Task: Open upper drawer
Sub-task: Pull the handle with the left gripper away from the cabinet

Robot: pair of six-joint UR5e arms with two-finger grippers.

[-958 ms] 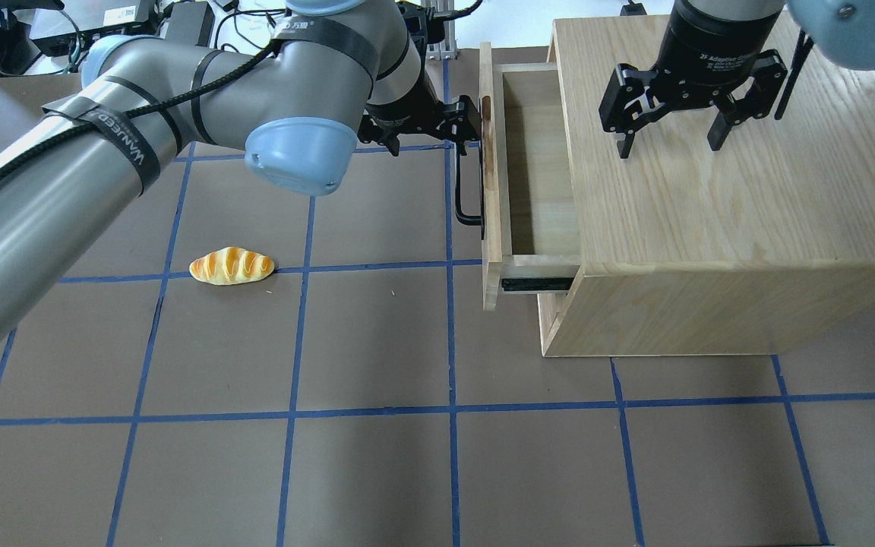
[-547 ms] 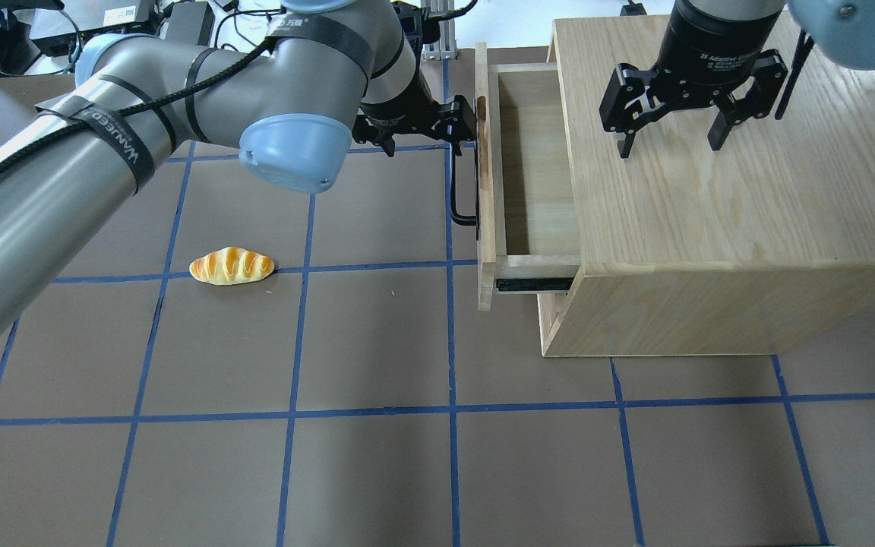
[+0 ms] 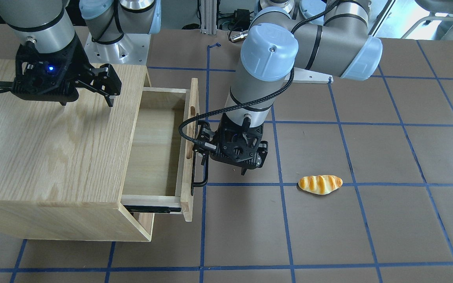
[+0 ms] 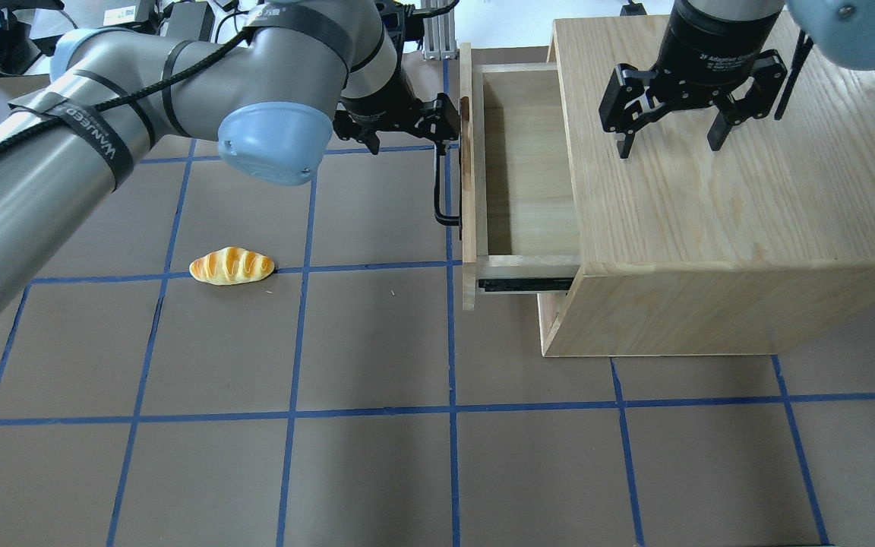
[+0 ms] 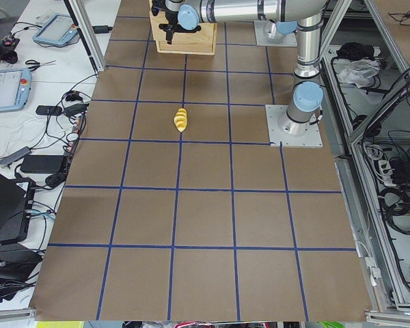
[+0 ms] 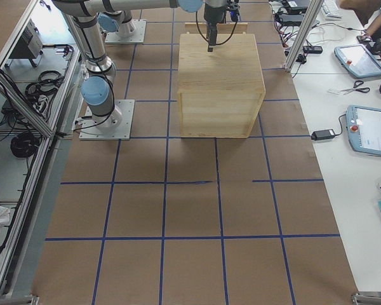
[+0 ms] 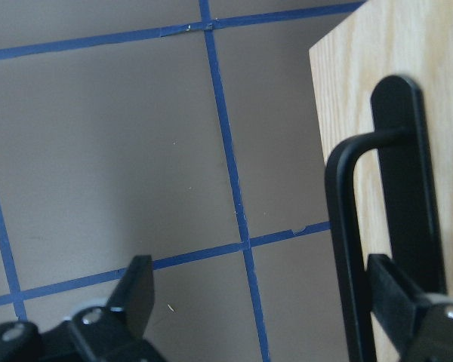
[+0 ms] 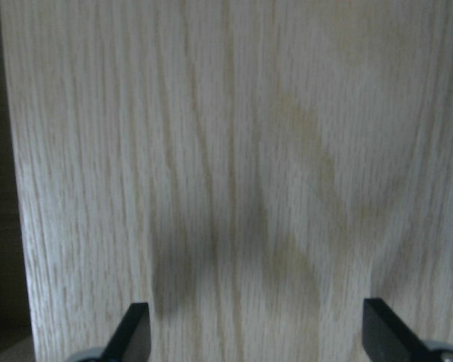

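Desk (image 4: 369, 342): brown surface, gridded with blue tape lines. Oak cabinet (image 4: 749, 228) stands directly on it, on the robot's right half. Bread roll (image 4: 232, 266) lies on the left half, across a tape line, well apart from the cabinet.

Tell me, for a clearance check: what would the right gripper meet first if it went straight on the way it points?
The cabinet top: the right gripper points straight down at its oak surface, though the gap is unclear.
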